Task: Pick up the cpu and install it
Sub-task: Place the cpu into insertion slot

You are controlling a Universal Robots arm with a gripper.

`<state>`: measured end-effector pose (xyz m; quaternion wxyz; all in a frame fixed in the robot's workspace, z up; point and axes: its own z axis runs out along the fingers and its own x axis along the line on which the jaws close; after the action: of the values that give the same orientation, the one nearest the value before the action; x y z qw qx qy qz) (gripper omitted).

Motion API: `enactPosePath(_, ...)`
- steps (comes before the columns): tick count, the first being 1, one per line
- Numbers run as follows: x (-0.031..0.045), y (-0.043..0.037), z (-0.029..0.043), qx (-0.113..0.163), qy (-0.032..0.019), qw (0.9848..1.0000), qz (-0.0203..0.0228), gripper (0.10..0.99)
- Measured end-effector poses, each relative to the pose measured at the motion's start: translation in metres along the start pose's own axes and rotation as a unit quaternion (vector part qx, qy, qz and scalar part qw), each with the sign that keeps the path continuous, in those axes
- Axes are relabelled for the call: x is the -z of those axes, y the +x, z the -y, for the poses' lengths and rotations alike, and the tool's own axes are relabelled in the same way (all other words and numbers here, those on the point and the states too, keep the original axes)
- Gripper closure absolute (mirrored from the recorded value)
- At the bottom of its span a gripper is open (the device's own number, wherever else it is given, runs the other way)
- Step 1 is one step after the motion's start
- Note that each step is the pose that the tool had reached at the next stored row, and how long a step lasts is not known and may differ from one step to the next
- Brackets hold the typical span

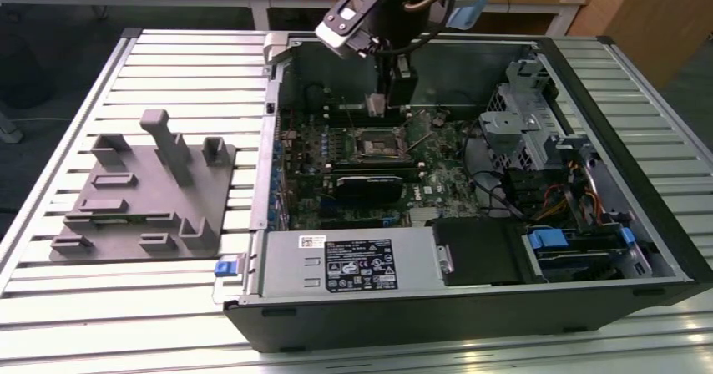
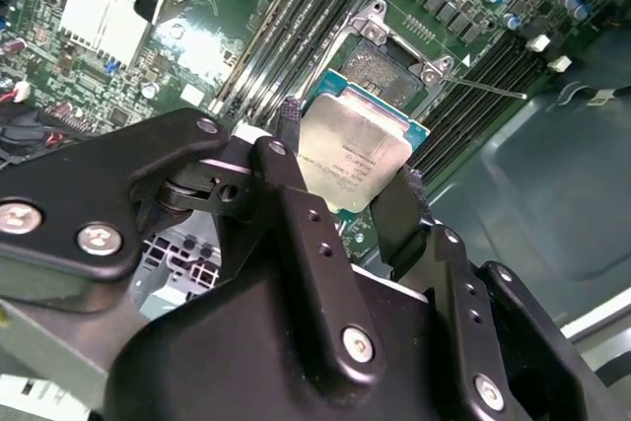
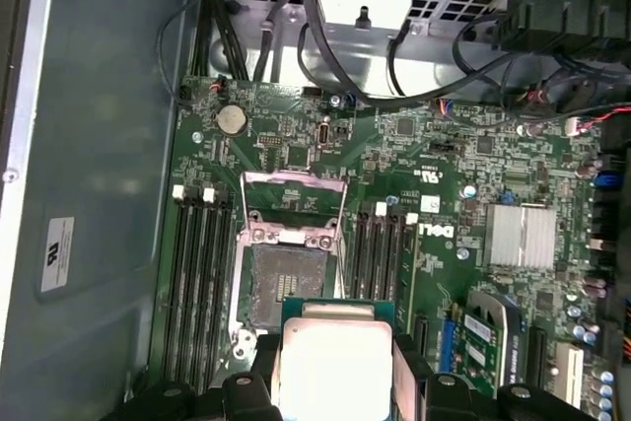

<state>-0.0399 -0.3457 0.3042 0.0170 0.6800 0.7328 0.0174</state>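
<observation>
The cpu (image 1: pixel 376 103), a small square chip with a silvery top, hangs in the air inside the open computer case, and my gripper (image 1: pixel 376 97) is shut on it. In both wrist views the black fingers (image 2: pixel 292 179) clamp two opposite edges of the cpu (image 2: pixel 355 150). The black-framed socket (image 1: pixel 376 146) lies open on the green motherboard a little below the chip. In the first wrist view the cpu (image 3: pixel 333 362) sits just off the socket (image 3: pixel 286 283), whose metal load plate (image 3: pixel 294 206) is folded back.
A grey plastic fixture (image 1: pixel 145 190) stands on the slatted table at the exterior view's left. The case walls (image 1: pixel 270 140) ring the motherboard. Memory slots (image 3: pixel 202 273) flank the socket. A drive cage (image 1: pixel 523 115), loose cables (image 3: pixel 325 36) and a power supply box (image 1: pixel 351 261) crowd the rest.
</observation>
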Motion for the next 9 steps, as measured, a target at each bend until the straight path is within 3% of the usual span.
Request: enactPosePath(9,-0.012,0.0019,-0.0023,-0.003,0.0,1.0,0.0001,0.545)
